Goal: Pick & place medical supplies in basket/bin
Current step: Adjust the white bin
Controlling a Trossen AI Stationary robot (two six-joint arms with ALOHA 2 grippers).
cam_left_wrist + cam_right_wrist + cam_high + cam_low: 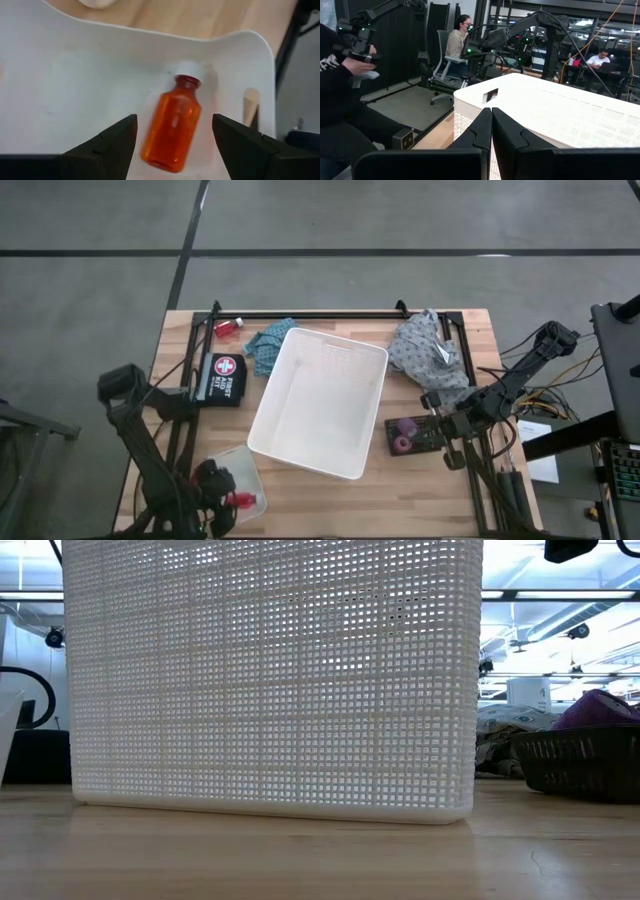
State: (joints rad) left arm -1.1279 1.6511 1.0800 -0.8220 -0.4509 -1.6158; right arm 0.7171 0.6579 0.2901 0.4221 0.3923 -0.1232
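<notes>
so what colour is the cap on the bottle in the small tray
White, on a red-orange bottle lying in the small tray; the left wrist view shows it best.

Wooden worktop (330, 498) carrying a white basket (345, 455) at centre, a small tray (247, 470) at one front corner, a black tray (418, 442), a first-aid pouch (222, 379), teal cloth (268, 345), grey cloth (425, 350) and a red bottle (228, 328).

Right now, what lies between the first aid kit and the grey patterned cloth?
In the high view, the large white basket lies between the first aid kit and the grey patterned cloth, with the teal cloth beside the kit.
</notes>
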